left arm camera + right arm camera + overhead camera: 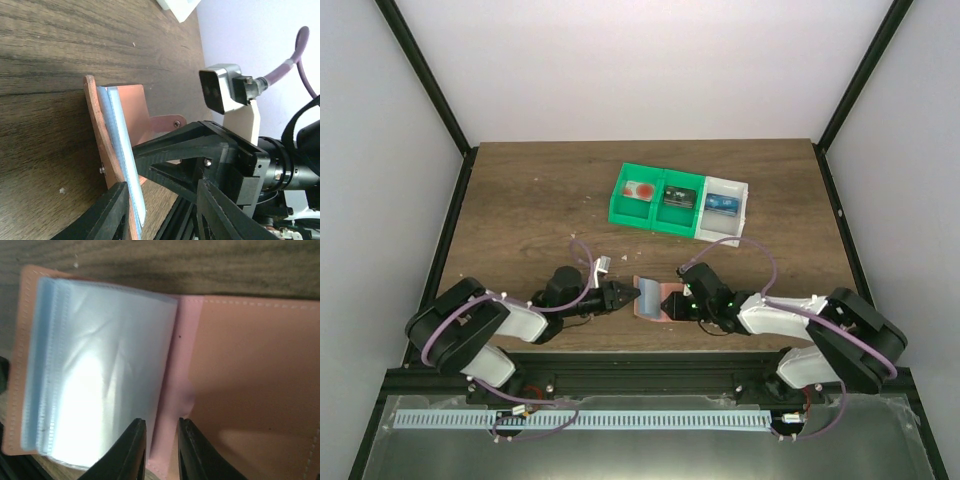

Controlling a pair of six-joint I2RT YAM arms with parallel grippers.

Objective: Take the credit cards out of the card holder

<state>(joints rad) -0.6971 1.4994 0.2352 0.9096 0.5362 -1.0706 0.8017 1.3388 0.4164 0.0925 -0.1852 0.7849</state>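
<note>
Top external, lower centre: card holder (645,310) lay open on the surface between your arms. Right end effector (678,303) pinched its pink spine; left end effector (628,296) stood open, straddling the credit cards (649,292) edge-on, just frame-left of it, so left was nearer.

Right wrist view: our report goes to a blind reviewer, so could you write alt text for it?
An open salmon-pink card holder fills the frame, with a glossy pale-blue sleeve stack on its left half and the right half bare. The right gripper, nearly closed, appears to pinch the fold at the bottom; the wooden table shows along the top.
</note>
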